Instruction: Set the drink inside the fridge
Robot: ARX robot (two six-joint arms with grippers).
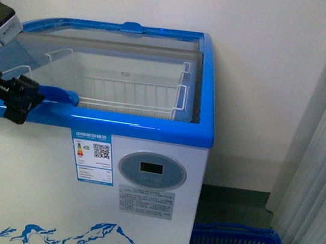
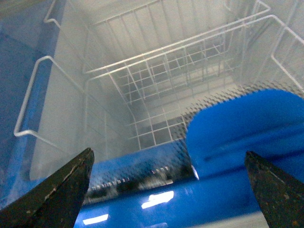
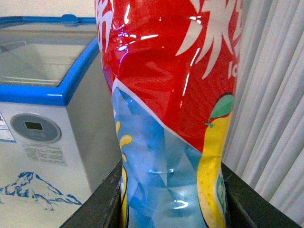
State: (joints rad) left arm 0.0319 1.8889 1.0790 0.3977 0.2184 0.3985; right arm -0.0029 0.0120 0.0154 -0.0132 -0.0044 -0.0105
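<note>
In the right gripper [image 3: 173, 202], the drink [image 3: 166, 80]

Soft, even indoor light is filling the front view, slightly hazy; glare streaks are glinting on the bottle [image 3: 175, 71] label; white reflections are showing on the fridge [image 2: 213, 209] rim; the wire basket [image 2: 156, 80] is looking washed-out and blurry.

A blue plastic basket [image 1: 238, 231] with mesh sides sits on the dark floor [image 1: 230, 204]. Just beside the basket hangs a pale pleated curtain [image 1: 319, 180]. Behind the basket rises a plain cream wall [image 1: 268, 64].
</note>
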